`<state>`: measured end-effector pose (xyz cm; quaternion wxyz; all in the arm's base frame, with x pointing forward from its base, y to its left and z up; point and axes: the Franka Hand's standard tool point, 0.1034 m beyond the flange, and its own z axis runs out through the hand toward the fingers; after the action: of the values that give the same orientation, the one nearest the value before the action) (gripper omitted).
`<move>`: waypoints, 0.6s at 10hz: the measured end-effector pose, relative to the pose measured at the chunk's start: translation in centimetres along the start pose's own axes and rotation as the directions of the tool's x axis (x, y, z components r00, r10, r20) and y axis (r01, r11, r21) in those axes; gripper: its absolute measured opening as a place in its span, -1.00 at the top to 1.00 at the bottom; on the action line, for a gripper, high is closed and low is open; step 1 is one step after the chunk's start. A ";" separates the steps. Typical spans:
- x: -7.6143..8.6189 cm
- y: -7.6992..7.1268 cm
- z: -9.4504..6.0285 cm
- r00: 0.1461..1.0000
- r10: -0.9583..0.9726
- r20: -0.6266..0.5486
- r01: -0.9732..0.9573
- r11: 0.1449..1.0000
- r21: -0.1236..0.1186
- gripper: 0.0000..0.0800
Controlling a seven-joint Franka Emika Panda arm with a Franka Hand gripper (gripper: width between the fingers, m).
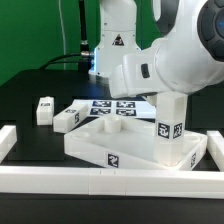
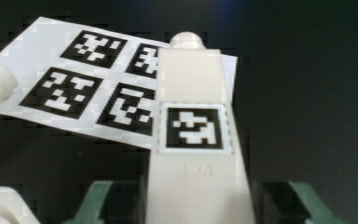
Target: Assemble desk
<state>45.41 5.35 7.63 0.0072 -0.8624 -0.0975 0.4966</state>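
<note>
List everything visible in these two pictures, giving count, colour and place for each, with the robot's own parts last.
tabletop: one, white, centre of the table, inside the rails.
held leg: one, white with a black-and-white marker, in the gripper, mostly hidden behind another leg that stands upright at the tabletop's corner on the exterior view's right.
loose legs: two, white, on the table at the exterior view's left of the tabletop.
marker board: one, white with black tags, flat behind the tabletop.
border rails: three stretches, white, along the front and both sides.
table: one, black.
arm: one, white, above the held leg.
gripper: one, closed on the held leg.
</note>
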 end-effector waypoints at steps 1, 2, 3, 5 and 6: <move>0.5 0.1 -0.9 0.996 -0.002 -0.094 0.001 1.000 -0.010 0.28; -0.8 0.4 -1.5 0.983 0.002 -0.184 -0.004 1.000 -0.010 0.28; -2.5 0.8 -1.5 0.978 0.011 -0.208 -0.011 1.000 0.003 0.28; -5.2 1.9 -4.3 0.938 0.010 -0.347 -0.009 1.000 0.004 0.28; -6.2 2.2 -5.5 0.905 0.012 -0.425 -0.013 1.000 0.001 0.28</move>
<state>47.42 2.58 15.45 0.0243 -0.9504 -0.0887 0.2971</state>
